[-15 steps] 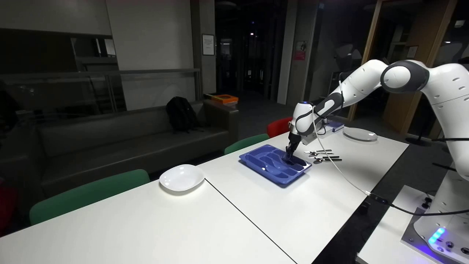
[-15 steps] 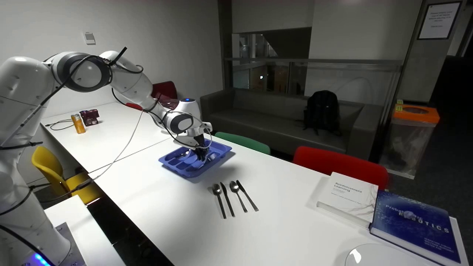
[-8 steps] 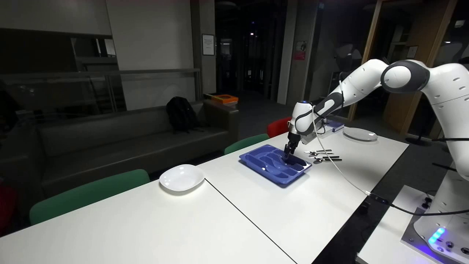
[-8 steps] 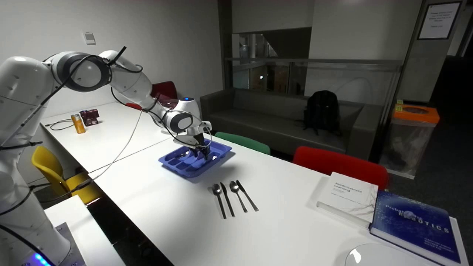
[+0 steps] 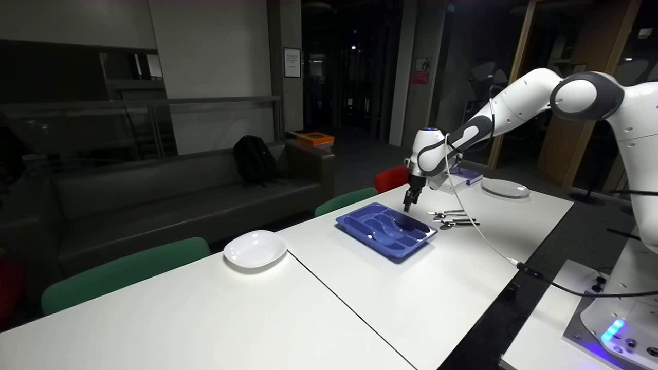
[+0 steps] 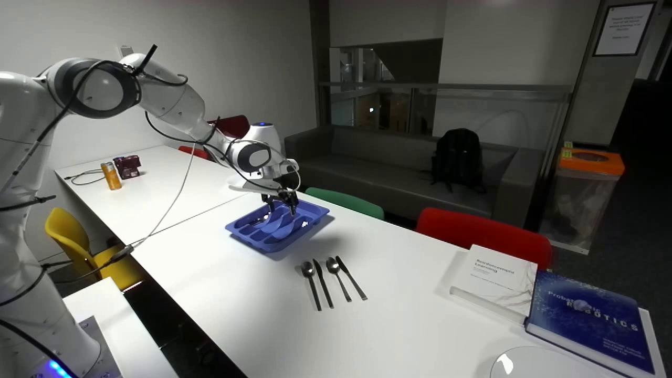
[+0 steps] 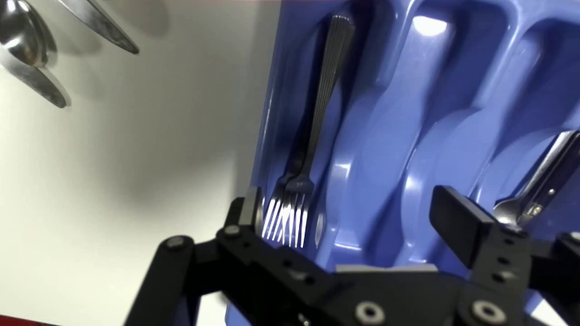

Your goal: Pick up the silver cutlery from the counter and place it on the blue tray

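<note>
Wrist view: gripper [image 7: 353,216], black, fingers [image 7: 455,217] wide apart, over the blue tray [image 7: 385,127]. Tray contents: forks [image 7: 321,104], overlapping, in the leftmost compartment, tines near, handles far; further metal utensils [image 7: 555,180], kind unclear, towards the right, partly hidden by the gripper.

Silver cutlery [image 6: 323,283] on the white counter [image 6: 399,331], in an exterior view: two spoons [image 6: 308,269] and two knives [image 6: 352,279], alternating in a row, nearer than the tray and to its right.

White plate [image 5: 255,249], in an exterior view: left of the tray, on the counter's far side. Grey plate [image 5: 505,188], in an exterior view: far right, past the cutlery.

Books [image 6: 585,317], in an exterior view: two, side by side, at the right.
</note>
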Controlling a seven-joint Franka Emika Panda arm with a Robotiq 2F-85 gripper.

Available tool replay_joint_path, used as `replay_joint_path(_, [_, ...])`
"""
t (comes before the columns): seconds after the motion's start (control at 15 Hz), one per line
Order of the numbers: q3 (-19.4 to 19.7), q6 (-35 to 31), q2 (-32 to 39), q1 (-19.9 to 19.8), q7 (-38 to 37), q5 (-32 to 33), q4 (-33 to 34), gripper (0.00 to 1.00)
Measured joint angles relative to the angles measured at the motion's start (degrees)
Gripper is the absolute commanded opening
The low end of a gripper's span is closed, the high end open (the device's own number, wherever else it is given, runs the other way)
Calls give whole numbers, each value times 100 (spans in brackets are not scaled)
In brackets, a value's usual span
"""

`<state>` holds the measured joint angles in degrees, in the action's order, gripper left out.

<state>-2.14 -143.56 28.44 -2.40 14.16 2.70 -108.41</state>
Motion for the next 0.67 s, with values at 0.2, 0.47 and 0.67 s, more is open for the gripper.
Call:
replay_joint_path(0.2, [3,148,-405,-133,674,18,-365,100])
replay_joint_path(0.47, [13,146,-798,-511,1878,18,-923,100])
replay_joint_path(0.67, [54,66,-939,-821,2832,18,-1286,100])
